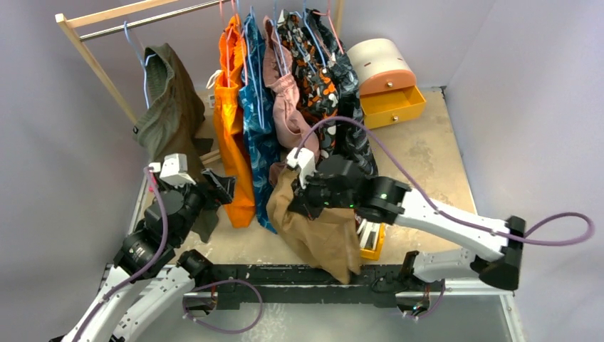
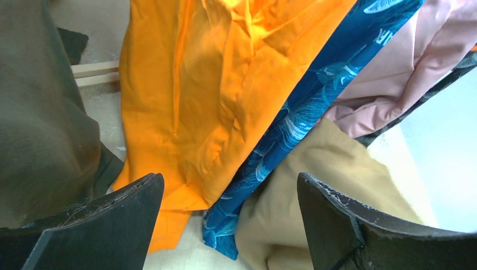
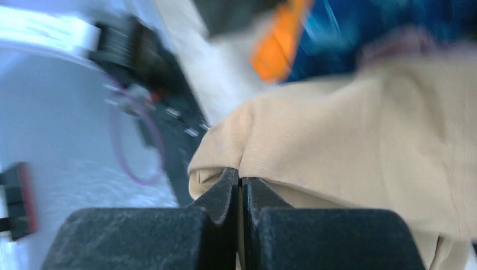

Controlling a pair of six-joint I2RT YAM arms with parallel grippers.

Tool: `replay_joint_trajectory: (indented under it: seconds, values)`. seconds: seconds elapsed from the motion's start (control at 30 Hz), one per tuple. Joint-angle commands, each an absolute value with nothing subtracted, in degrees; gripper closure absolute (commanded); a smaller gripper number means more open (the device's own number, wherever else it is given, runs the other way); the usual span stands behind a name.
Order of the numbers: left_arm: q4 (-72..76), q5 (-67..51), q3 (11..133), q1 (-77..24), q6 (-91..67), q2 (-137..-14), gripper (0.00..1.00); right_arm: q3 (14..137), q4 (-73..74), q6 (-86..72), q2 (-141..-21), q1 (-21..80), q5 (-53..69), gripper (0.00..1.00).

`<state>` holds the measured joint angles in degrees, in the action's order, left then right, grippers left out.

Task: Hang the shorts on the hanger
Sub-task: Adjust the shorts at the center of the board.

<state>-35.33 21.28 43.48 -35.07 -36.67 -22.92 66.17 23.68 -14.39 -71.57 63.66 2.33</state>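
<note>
Right gripper (image 3: 242,188) pinches a fold of the tan shorts (image 3: 349,135), fingers closed tight; left gripper (image 2: 228,183) gapes wide, holding nothing.
The right wrist view shows that pinch. From above, the shorts hang lengthwise from the gripper toward the near edge of the table (image 1: 427,157).

Ahead of me a wooden rack (image 1: 107,16) carries a row of clothes: an olive garment (image 1: 165,100) at the left, then orange shorts (image 1: 231,121), a blue print (image 1: 256,121), a pink piece (image 1: 281,92) and a dark floral one (image 1: 313,71). At the far right of the table (image 1: 427,160) stands a cream box (image 1: 381,60), its yellow drawer (image 1: 395,107) open.
</note>
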Motion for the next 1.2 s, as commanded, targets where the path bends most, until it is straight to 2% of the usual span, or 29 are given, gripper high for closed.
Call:
replay_joint_trajectory:
  seconds: [0.0,0.13,0.2,0.3,0.4,0.43,0.5,0.53,0.57,0.6,0.7,0.83,0.9,1.0,1.07,1.17]
  values:
    - [-34.2,26.9,43.7,-35.2,-38.5,-19.3,0.13,76.1,10.3,-14.1,-61.7,64.4,16.0,1.0]
    - [-34.6,31.0,43.2,-35.2,-39.9,-14.3,0.13,76.2,8.4,-16.1,-56.9,64.4,5.3,1.0]
    - [-34.8,32.4,43.0,-35.2,-40.5,-12.4,0.13,72.4,9.1,-18.3,-54.3,64.3,-8.5,1.0]
    - [-35.0,33.1,43.0,-35.2,-40.9,-11.4,0.13,68.6,16.5,-24.7,-53.5,63.5,-26.4,1.0]
    - [-35.3,32.9,43.1,-35.2,-41.1,-12.5,0.13,66.4,27.2,-33.3,-54.5,61.8,-35.5,1.0]
    - [-35.3,32.8,43.2,-35.2,-41.0,-13.1,0.13,65.4,30.2,-36.8,-54.6,60.9,-36.8,0.92]
    - [-35.4,32.5,43.4,-35.2,-40.9,-14.2,0.13,63.3,33.6,-39.0,-53.8,59.8,-36.9,0.52]
    - [-35.5,32.5,43.3,-35.2,-40.9,-14.7,0.13,62.4,35.5,-39.9,-53.2,59.7,-37.0,0.39]
    - [-35.4,32.4,43.4,-35.2,-40.9,-15.1,0.13,61.9,36.8,-40.7,-52.6,59.6,-37.3,0.31]
    - [-35.3,32.3,43.4,-35.2,-40.9,-15.4,0.13,61.7,37.7,-40.7,-51.8,59.6,-37.3,0.27]
    - [-35.3,32.3,43.3,-35.2,-40.9,-15.9,0.13,62.1,35.6,-34.4,-48.7,59.6,-33.8,0.24]
    - [-35.2,32.3,43.2,-35.2,-40.7,-16.3,0.13,62.5,23.2,-17.8,-45.4,59.6,-14.6,0.25]
    - [-35.2,32.4,43.3,-35.2,-40.8,-16.4,0.13,62.9,20.2,-14.7,-47.5,59.7,-2.9,0.25]
    - [-35.1,32.7,43.1,-35.2,-41.0,-16.4,0.13,62.7,16.7,-14.2,-54.8,61.2,6.9,0.25]
    - [-35.3,32.7,43.2,-35.2,-41.1,-16.4,0.13,61.6,11.4,-15.4,-58.0,65.8,5.9,0.24]
    - [-35.4,32.9,43.2,-35.2,-41.2,-16.3,0.13,63.2,8.3,-14.6,-65.7,75.1,-2.0,0.22]
